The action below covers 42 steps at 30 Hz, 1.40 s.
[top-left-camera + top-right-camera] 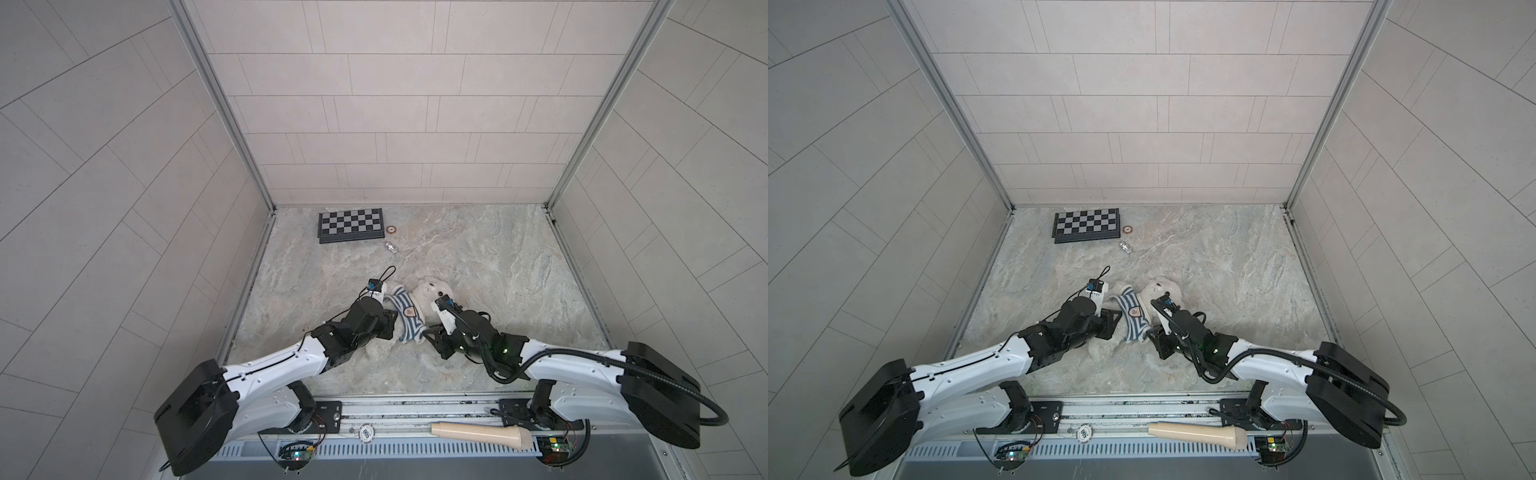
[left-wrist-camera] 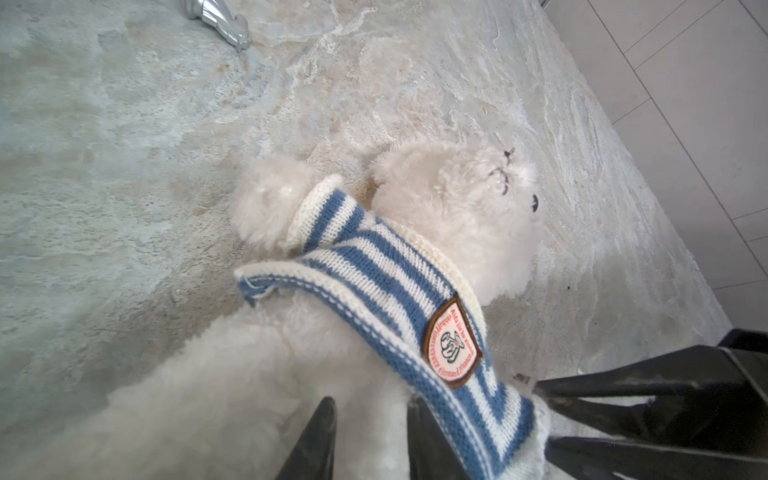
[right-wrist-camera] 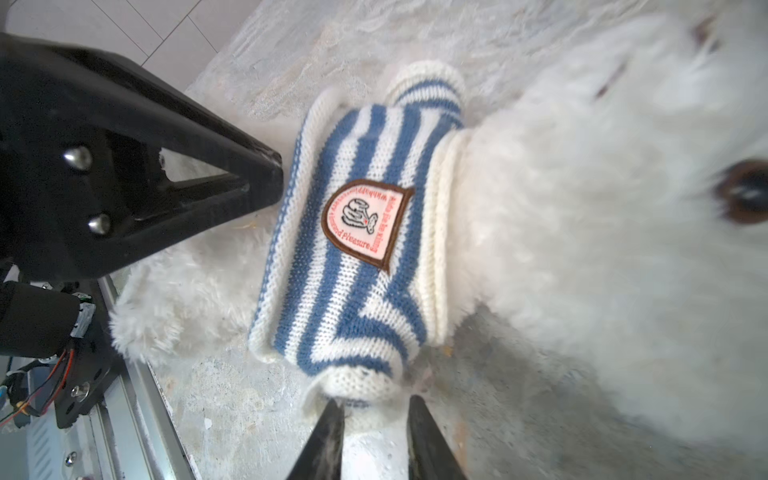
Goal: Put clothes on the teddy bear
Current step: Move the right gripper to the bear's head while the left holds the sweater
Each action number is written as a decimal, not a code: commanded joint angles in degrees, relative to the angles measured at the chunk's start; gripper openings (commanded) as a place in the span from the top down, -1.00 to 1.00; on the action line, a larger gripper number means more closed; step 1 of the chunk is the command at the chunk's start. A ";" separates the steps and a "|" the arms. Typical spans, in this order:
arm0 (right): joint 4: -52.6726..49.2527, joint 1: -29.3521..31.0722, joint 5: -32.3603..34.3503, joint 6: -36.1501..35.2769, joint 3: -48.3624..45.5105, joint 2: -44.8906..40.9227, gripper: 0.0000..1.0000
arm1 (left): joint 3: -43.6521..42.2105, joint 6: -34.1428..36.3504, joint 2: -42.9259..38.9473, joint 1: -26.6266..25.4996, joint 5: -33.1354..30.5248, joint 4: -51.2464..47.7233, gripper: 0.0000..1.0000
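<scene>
The teddy bear (image 1: 430, 291) (image 1: 1163, 289) lies on the marble table, head towards the far side. A blue-and-white striped sweater (image 1: 405, 309) (image 2: 374, 270) (image 3: 357, 282) with a badge covers its chest and one arm, bunched high under the chin. My left gripper (image 1: 394, 328) (image 2: 372, 403) pinches the white belly fur right beside the sweater's hem. My right gripper (image 1: 427, 332) (image 3: 376, 402) is shut on the cream cuff of the near sleeve, with white fur showing between its fingers behind the cuff. One of the bear's legs shows below my left gripper in both top views.
A folded chessboard (image 1: 350, 224) lies at the far left of the table, with a small brown disc (image 1: 391, 229) and a silver chess piece (image 1: 391, 247) (image 2: 220, 20) beside it. A beige cylinder (image 1: 482, 434) rests on the front rail. Tiled walls enclose three sides.
</scene>
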 commanded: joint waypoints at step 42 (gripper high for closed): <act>-4.80 -23.58 -17.16 -13.95 14.41 23.81 0.18 | 0.91 -4.75 -1.00 -9.03 0.85 -3.33 0.08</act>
